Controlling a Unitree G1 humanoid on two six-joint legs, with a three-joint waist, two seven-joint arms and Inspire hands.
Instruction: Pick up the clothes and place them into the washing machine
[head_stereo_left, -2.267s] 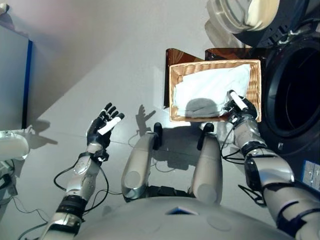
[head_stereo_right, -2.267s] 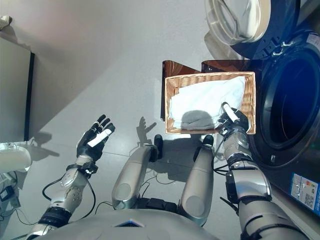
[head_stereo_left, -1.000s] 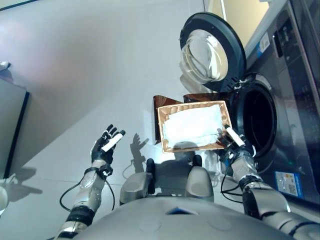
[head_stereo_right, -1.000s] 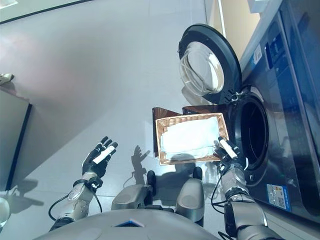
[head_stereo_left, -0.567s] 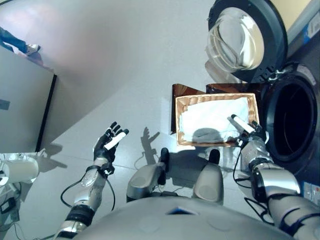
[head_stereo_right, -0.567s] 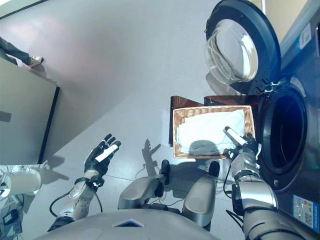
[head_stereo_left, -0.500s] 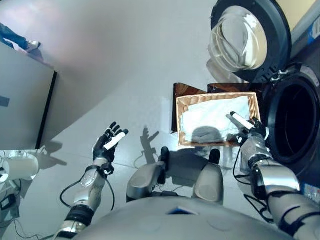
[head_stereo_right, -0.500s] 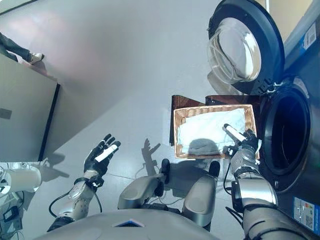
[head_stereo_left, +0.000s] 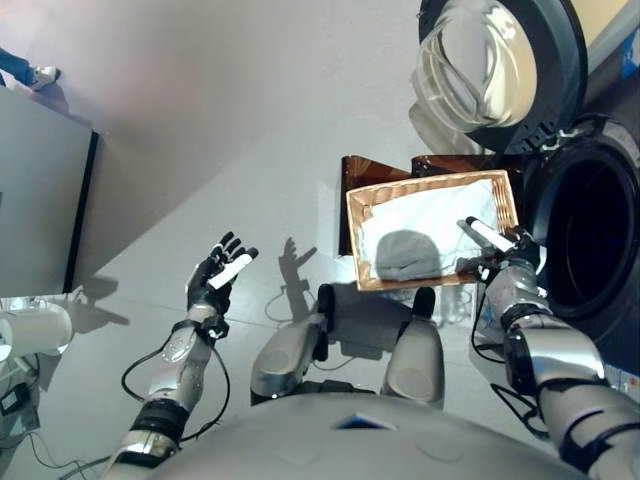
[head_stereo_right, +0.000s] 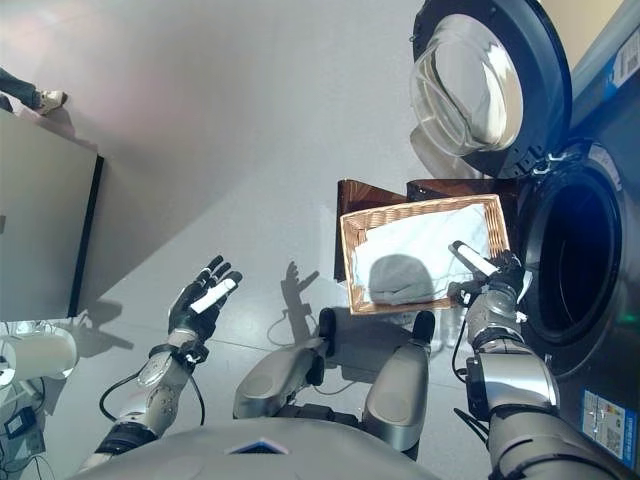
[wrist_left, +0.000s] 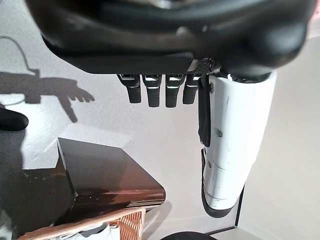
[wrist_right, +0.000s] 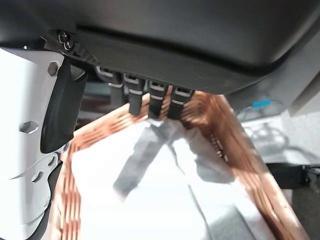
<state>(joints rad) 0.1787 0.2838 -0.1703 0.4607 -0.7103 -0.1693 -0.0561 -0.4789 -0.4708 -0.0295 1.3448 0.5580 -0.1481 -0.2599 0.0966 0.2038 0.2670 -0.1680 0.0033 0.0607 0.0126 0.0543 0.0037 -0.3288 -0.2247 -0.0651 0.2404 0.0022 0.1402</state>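
Two hands show in my head views, and neither holds anything. My landmark is the wicker basket (head_stereo_left: 432, 229): it sits on a dark brown stand (head_stereo_left: 362, 172), and the white clothes (head_stereo_right: 425, 249) lie spread inside it, filling most of its floor, with a grey shadow patch near the basket's front edge.

My right hand (head_stereo_left: 504, 250) hangs at the basket's front right corner, over the rim, with its white-covered thumb pointing in across the cloth. In the right wrist view the fingers (wrist_right: 150, 96) stand in a straight, loose row above the basket's woven wall, and the clothes (wrist_right: 165, 185) lie below and past them, apart from the fingertips as far as I can see. The hand is spread wide, not closed on the cloth.

My left hand (head_stereo_left: 218, 271) is well to the left of the basket, raised over the grey floor (head_stereo_left: 250, 120), palm facing inward and fingers spread wide. Its wrist view shows only floor, a corner of the stand and a bit of basket rim beyond the fingers.

Just right of the basket is the washing machine's dark drum opening (head_stereo_left: 594, 228), and its round glass door (head_stereo_left: 495, 60) stands swung open beyond the basket's far right corner. Far left of the basket a grey cabinet (head_stereo_left: 40, 200) stands, with a person's shoe (head_stereo_right: 48, 99) beyond it.
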